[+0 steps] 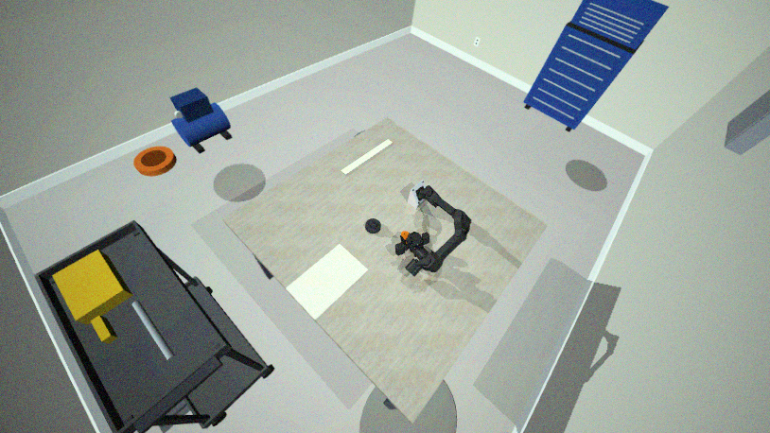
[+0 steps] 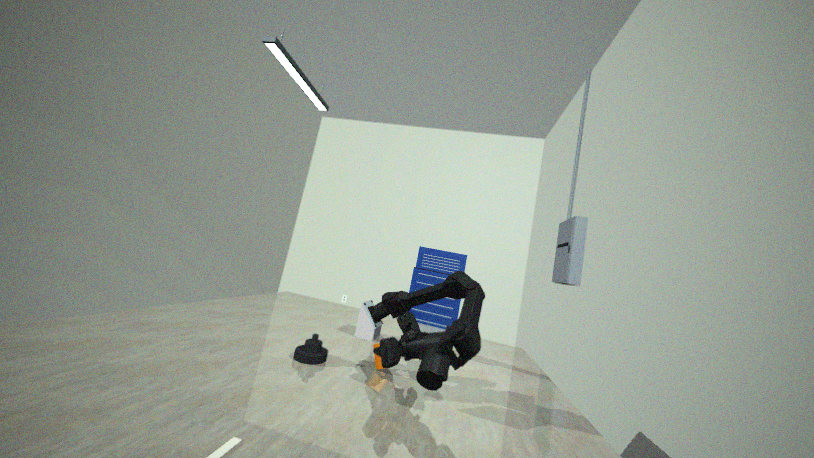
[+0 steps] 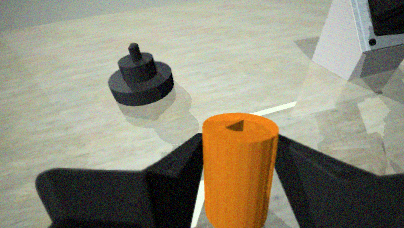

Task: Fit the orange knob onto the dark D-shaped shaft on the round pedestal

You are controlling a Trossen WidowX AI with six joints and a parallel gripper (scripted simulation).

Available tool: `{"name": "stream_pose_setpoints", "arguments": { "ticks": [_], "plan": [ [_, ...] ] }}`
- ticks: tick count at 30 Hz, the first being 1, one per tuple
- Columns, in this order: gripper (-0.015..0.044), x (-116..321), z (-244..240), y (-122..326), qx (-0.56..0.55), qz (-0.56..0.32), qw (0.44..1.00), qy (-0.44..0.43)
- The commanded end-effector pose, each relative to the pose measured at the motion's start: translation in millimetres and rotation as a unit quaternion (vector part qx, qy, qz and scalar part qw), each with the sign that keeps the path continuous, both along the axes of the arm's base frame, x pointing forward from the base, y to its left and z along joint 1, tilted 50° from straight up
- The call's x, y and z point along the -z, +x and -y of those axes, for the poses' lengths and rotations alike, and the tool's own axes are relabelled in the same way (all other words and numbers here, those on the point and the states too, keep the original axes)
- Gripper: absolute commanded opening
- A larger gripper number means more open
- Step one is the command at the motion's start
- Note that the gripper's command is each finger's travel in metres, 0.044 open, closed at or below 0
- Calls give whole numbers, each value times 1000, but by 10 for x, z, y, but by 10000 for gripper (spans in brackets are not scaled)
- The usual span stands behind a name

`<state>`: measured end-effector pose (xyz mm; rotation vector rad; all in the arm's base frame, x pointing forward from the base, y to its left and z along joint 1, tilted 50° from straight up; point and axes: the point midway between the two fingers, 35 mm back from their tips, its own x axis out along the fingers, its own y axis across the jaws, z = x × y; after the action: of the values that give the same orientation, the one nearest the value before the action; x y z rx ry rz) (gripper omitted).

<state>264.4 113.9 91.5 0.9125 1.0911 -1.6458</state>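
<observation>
The orange knob (image 1: pixel 405 234) (image 2: pixel 377 357) (image 3: pixel 240 175) is held off the table between the fingers. Its end with the D-shaped hole shows in the wrist view. My gripper (image 3: pixel 236 140) is shut on the knob, one finger on each side. The dark round pedestal (image 1: pixel 372 225) (image 2: pixel 310 354) (image 3: pixel 141 89) stands upright a short way from the knob, to its left in all three views. The thin shaft (image 2: pixel 315 337) (image 3: pixel 133 52) rises from its stepped top with nothing on it. The shaft's flat side cannot be made out.
The arm (image 1: pixel 460 226) (image 2: pixel 469 319) bends above the table (image 1: pixel 301 215). Its light grey base block (image 1: pixel 414 195) (image 2: pixel 366 323) (image 3: pixel 340 42) stands behind the gripper in the wrist view. A white rectangle (image 1: pixel 327 281) and a white strip (image 1: pixel 367 156) lie on the table.
</observation>
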Motion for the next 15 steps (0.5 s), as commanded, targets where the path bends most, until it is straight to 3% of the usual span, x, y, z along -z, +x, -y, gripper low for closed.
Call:
{"name": "stream_pose_setpoints", "arguments": {
  "ticks": [1, 15],
  "plan": [
    [180, -26, -37, 19, -7, -2, 1000, -27],
    [180, -82, -51, 37, 1, 4, 1000, 7]
  ]
}}
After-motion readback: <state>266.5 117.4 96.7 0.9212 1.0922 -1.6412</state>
